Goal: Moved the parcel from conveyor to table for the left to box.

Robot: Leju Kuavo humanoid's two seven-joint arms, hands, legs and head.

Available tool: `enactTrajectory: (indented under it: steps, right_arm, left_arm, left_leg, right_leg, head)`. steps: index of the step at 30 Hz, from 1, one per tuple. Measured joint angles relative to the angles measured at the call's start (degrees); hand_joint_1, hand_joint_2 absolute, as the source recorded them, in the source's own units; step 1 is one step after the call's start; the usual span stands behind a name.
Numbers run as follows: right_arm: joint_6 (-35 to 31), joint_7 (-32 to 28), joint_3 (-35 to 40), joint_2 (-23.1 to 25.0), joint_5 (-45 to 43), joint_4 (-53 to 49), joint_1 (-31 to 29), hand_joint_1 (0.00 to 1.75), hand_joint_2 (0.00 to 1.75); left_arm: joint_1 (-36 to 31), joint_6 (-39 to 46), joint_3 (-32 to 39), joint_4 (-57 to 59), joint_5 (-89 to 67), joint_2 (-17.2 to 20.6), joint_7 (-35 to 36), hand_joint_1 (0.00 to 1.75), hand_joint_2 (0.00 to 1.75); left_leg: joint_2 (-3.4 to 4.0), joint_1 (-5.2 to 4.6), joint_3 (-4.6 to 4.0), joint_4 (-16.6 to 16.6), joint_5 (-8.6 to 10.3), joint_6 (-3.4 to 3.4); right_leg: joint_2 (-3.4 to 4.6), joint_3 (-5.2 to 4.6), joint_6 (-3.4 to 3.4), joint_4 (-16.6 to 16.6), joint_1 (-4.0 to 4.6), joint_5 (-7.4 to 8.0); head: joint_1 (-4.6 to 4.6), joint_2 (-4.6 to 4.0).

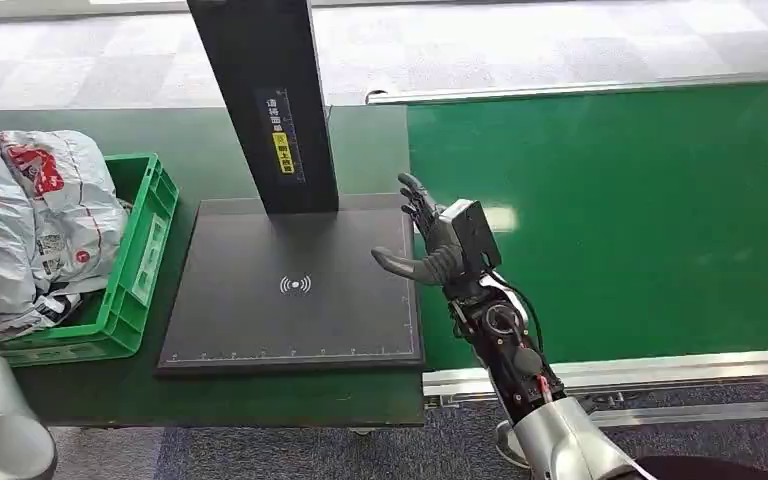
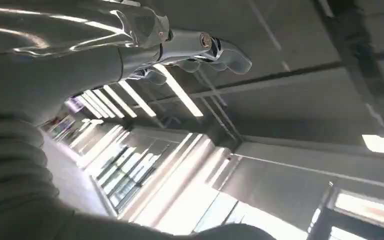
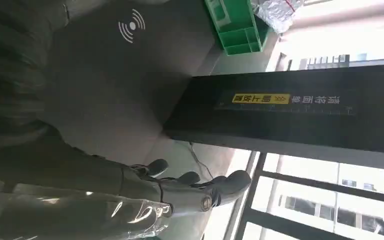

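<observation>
Grey parcels [image 1: 35, 215] with red print are heaped in the green crate [image 1: 140, 255] at the table's left end, well apart from the right hand [image 1: 430, 240]. That hand hovers with fingers spread and nothing in it over the right edge of the black scanner pad [image 1: 260, 320], beside the green conveyor [image 1: 610, 220]. The left hand [image 2: 200, 50], raised toward the ceiling, holds nothing, fingers loosely extended.

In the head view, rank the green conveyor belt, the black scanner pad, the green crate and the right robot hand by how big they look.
1. green conveyor belt
2. black scanner pad
3. green crate
4. right robot hand, though it sits nearer the camera.
</observation>
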Motion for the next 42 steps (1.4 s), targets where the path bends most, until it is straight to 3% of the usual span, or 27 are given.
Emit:
enactTrajectory:
  steps: [3,6,9,13,18,23,29,32,39,40,42]
  right_arm:
    - [-0.07,0.02,0.02,0.0,0.44,0.0,-0.02,0.0,1.75]
    - [-0.07,0.02,0.04,-0.04,0.57,-0.09,0.01,0.0,1.75]
    - [-0.15,-0.39,-0.07,-0.04,0.59,-0.15,-0.01,0.0,1.75]
    - [-0.33,-0.59,-0.7,0.0,0.79,-0.57,-0.02,0.0,1.75]
    - [-0.39,0.37,-1.27,0.46,1.77,-1.22,-0.03,0.0,1.75]
    - [-0.59,0.83,-1.84,0.98,1.88,-1.66,-0.24,0.0,1.75]
    - [0.02,4.66,-2.54,0.94,2.03,-2.19,-0.39,0.0,1.75]
    - [-2.95,7.6,-2.14,0.76,7.8,-1.97,-0.75,0.0,1.75]
    - [-2.49,8.26,-2.25,0.77,8.18,-0.68,-0.97,0.0,1.75]
    - [-2.51,7.85,-2.42,0.77,7.81,-0.59,-0.93,0.0,0.0]
    - [-1.7,7.06,-3.48,0.85,5.17,-0.35,-0.81,0.0,0.0]
  left_arm:
    - [-0.29,0.0,0.6,-0.31,2.43,-2.04,-0.41,0.0,1.75]
    - [-0.02,-0.97,-1.36,0.41,14.52,-3.99,0.31,0.0,1.75]
    - [4.08,-7.12,-9.96,-0.6,32.46,-6.3,5.69,0.0,1.75]
    - [13.88,-19.98,-23.2,-6.52,50.96,-10.91,7.1,0.0,1.75]
    - [21.54,-22.57,-36.5,-9.42,60.9,-15.78,5.99,0.0,1.75]
    - [25.46,-30.3,-44.5,-10.54,64.39,-18.32,6.58,0.0,1.75]
    - [27.77,-33.14,-47.84,-11.17,65.42,-19.91,8.2,0.0,1.75]
    - [28.56,-34.2,-47.95,-11.04,64.16,-20.42,9.18,0.0,1.75]
    - [28.65,-35.84,-48.15,-10.52,61.6,-20.98,10.45,0.0,1.75]
    - [28.65,-36.24,-48.15,-10.47,61.09,-21.05,10.67,0.0,1.75]
    - [28.65,-36.85,-48.19,-10.23,60.08,-21.29,11.15,0.0,1.75]
  left_leg:
    - [-0.19,0.0,-0.01,0.0,0.01,0.0]
    - [-0.14,-0.02,0.01,0.0,0.01,0.01]
    - [-0.2,-0.06,0.06,0.01,0.01,0.01]
    - [-0.19,-0.14,0.02,0.01,-0.02,0.04]
    - [-0.21,-0.14,0.0,0.02,-0.07,0.09]
    - [-0.17,-0.11,0.0,0.01,-0.07,0.08]
    - [-0.16,-0.1,0.0,0.01,-0.06,0.08]
    - [-0.16,-0.1,0.0,0.01,-0.06,0.08]
    - [-0.17,-0.1,0.0,0.01,-0.07,0.08]
    - [-0.18,-0.1,0.0,0.01,-0.07,0.08]
    - [-0.19,-0.1,0.0,0.01,-0.07,0.08]
  right_leg:
    - [-0.16,0.06,0.0,0.0,0.0,-0.01]
    - [-0.14,0.07,0.0,-0.01,-0.02,0.0]
    - [-0.15,0.14,0.01,-0.02,-0.07,0.0]
    - [-0.15,0.15,0.02,-0.03,-0.14,0.0]
    - [-0.15,0.13,0.04,-0.11,-0.14,0.0]
    - [-0.15,0.14,0.04,-0.11,-0.12,0.0]
    - [-0.14,0.14,0.04,-0.1,-0.1,0.0]
    - [-0.14,0.14,0.04,-0.1,-0.1,0.0]
    - [-0.14,0.13,0.04,-0.1,-0.1,0.0]
    - [-0.14,0.13,0.04,-0.11,-0.1,0.0]
    - [-0.14,0.13,0.04,-0.11,-0.1,0.0]
  head:
    - [0.04,0.0]
    - [0.0,0.0]
    - [0.0,0.0]
    - [0.0,0.0]
    - [0.0,0.0]
    - [-0.02,0.0]
    - [-0.02,0.0]
    - [-0.02,-0.02]
    - [0.0,0.0]
    - [-0.02,0.0]
    - [-0.02,0.0]
